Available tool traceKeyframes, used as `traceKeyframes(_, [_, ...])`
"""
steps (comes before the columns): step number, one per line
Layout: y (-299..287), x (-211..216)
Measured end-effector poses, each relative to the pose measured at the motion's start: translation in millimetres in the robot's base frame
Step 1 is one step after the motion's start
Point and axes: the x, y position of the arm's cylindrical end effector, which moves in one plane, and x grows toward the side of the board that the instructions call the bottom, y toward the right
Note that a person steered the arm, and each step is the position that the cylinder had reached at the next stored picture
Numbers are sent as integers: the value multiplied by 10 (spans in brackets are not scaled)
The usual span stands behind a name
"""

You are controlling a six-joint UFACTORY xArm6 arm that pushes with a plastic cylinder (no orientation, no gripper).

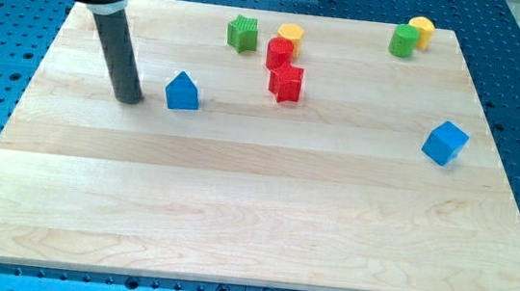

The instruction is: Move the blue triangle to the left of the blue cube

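Observation:
The blue triangle (182, 92) lies on the wooden board (253, 213) in the upper left part of the view. The blue cube (445, 143) lies far to the view's right, slightly lower. My tip (130, 100) rests on the board just to the left of the blue triangle, with a small gap between them. The dark rod rises from the tip toward the view's top left.
A green star (243, 33), a yellow block (291, 34), a red cylinder (279, 53) and a red star (286, 83) cluster at the top middle. A green cylinder (404, 40) and a yellow block (421, 30) sit at the top right.

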Motion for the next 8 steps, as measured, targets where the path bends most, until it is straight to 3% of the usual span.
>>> traceKeyframes(2, [1639, 24])
traceKeyframes(3, [1294, -13])
traceKeyframes(4, [1375, -263])
traceKeyframes(5, [1938, -210])
traceKeyframes(6, [2656, 263])
traceKeyframes(7, [3124, 348])
traceKeyframes(8, [3188, 398])
